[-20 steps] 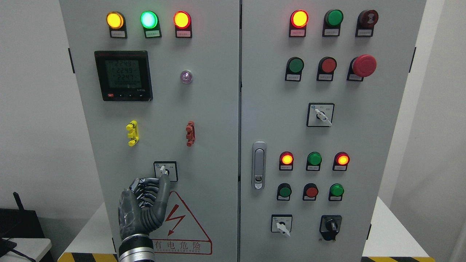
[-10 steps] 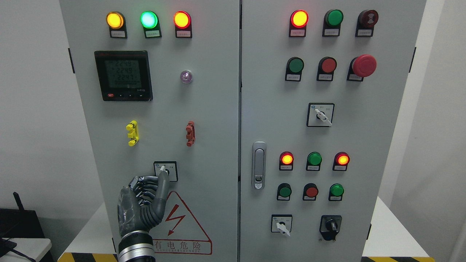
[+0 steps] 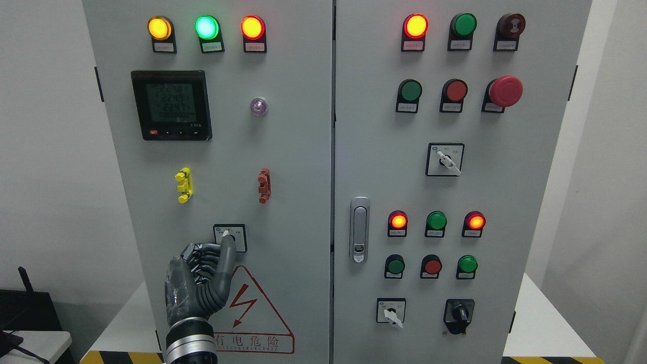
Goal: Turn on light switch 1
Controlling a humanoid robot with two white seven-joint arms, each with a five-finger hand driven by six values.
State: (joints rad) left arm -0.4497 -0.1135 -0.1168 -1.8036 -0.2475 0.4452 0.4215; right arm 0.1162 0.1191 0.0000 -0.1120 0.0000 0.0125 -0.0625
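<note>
The rotary switch [image 3: 230, 237], a small square plate with a white pointer knob, sits low on the left door of the grey cabinet [image 3: 293, 167]. My left hand [image 3: 212, 253] comes up from the bottom edge just below it. One long digit is stretched up, and its tip touches the knob from below. The other fingers [image 3: 199, 258] are curled against the panel and hold nothing. The knob's white pointer leans up and to the left. My right hand does not show.
A red lightning warning triangle [image 3: 247, 303] lies right beside my hand. Yellow [image 3: 183, 185] and red [image 3: 264, 186] clips stick out above the switch. The door handle [image 3: 359, 230] and more switches and lamps are on the right door. A dark device [image 3: 20, 313] is at lower left.
My left hand has crept slightly up, keeping its outstretched digit on the knob. The white pointer looks nudged a little to the left. The lamps are unchanged.
</note>
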